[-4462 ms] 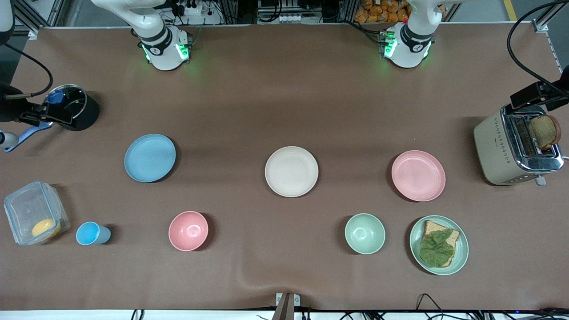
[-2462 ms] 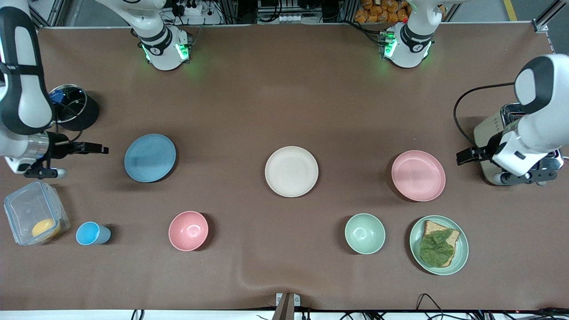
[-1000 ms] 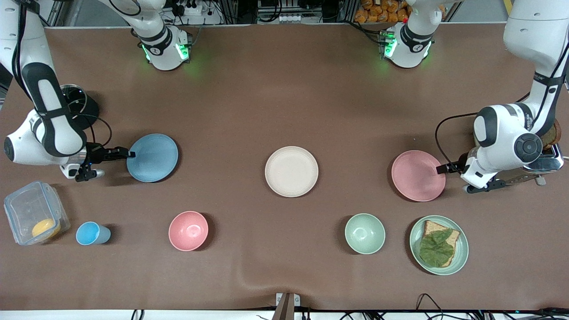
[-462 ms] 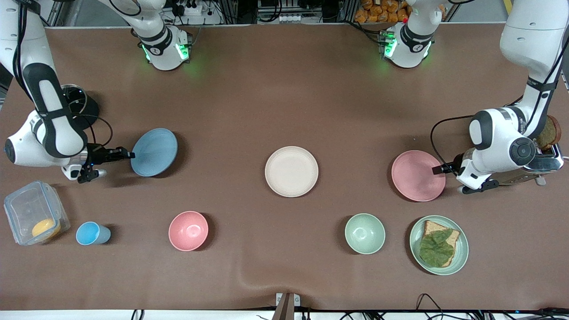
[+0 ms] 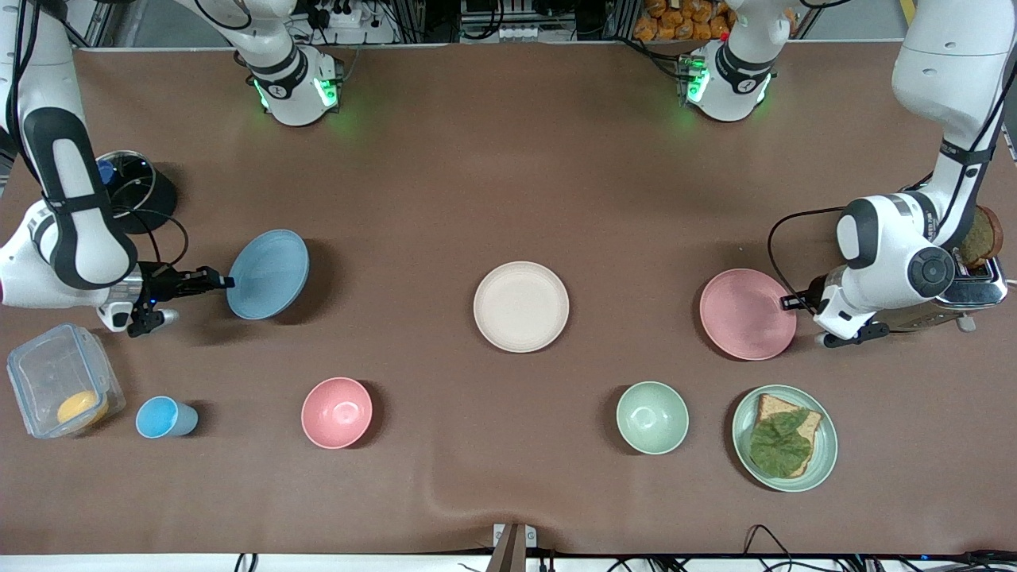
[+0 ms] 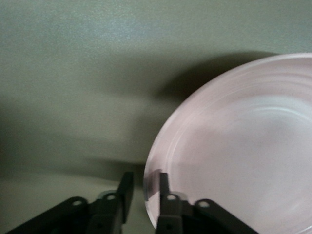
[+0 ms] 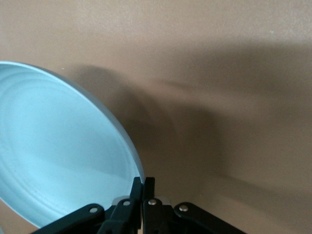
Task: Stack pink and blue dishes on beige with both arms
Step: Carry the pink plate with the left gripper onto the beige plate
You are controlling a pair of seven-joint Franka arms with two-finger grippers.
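Toward the right arm's end of the table, the light blue plate point(image 5: 268, 274) is tilted, one edge raised. My right gripper point(image 5: 226, 280) is shut on its rim; the right wrist view shows the fingers point(image 7: 143, 187) pinched on the blue plate's point(image 7: 58, 151) edge. The beige plate point(image 5: 521, 307) lies flat mid-table. The pink plate point(image 5: 743, 314) lies flat toward the left arm's end. My left gripper point(image 5: 786, 302) is at its rim. In the left wrist view the left gripper point(image 6: 145, 187) is open and straddles the pink plate's point(image 6: 243, 156) edge.
A toaster point(image 5: 981, 290) with a bread slice stands beside the left arm's wrist. Nearer the camera are a green plate point(image 5: 832, 438) with toast, a green bowl point(image 5: 652, 417), a pink bowl point(image 5: 337, 412), a blue cup point(image 5: 163, 418) and a clear box point(image 5: 59, 381). A black pot point(image 5: 147, 195) stands by the right arm.
Both arms came in from the table's ends to the plates. The right gripper shut on the blue plate's rim and tilted it up. The left gripper reached the pink plate's rim.
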